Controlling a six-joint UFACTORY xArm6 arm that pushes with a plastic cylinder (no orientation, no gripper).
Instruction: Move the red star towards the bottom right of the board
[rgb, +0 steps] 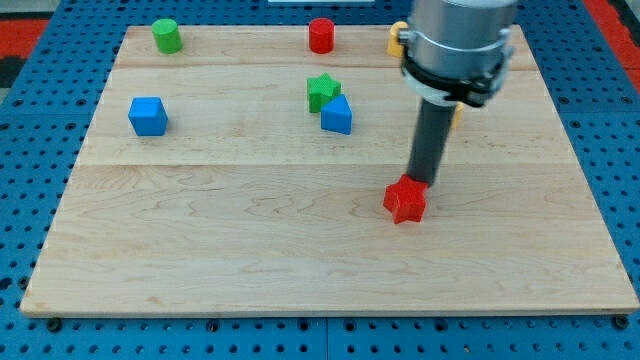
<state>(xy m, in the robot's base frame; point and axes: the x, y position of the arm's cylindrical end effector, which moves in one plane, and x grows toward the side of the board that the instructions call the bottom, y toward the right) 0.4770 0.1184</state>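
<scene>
A pale wooden surface (250, 240) lies on a blue pegboard. The red star-shaped block (405, 200) sits right of centre, toward the view's bottom, matte and uniformly red. My tip (421, 183) touches its upper right edge; the rod carries no pincer. Well apart at upper left, a green star (322, 91) touches a blue block (337, 115). Toward the bottom right, nothing stands in the way.

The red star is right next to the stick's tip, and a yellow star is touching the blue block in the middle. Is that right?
Not quite. The camera view shows the star touching the middle blue block is green, not yellow. The red star does sit right at my tip.
</scene>
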